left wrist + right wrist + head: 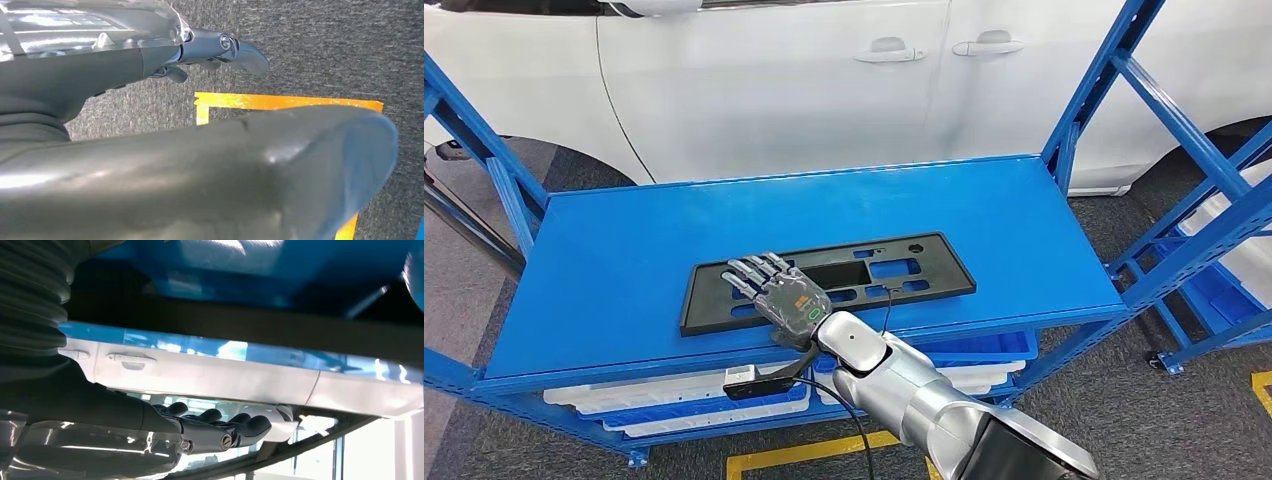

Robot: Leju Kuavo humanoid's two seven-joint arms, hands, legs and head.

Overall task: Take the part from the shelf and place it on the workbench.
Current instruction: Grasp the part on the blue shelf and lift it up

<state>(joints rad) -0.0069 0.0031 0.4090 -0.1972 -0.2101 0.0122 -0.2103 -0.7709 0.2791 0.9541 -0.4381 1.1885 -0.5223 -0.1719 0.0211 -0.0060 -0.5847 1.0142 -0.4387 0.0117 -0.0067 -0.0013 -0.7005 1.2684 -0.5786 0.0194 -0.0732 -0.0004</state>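
Black part [824, 280] on blue shelf [624, 260]; right robot hand [776, 295] flat atop; white car [774, 80] behind.

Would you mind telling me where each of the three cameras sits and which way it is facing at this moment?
Head view: high on the body, looking forward and down at the blue shelf, the black part and the white car; the right hand lies flat over the part.
Left wrist view: behind the left hand, facing grey carpet and yellow floor tape.
Right wrist view: behind the right hand, low over the shelf, facing the car.
Shared: head and right wrist views both show the right hand, shelf and car.
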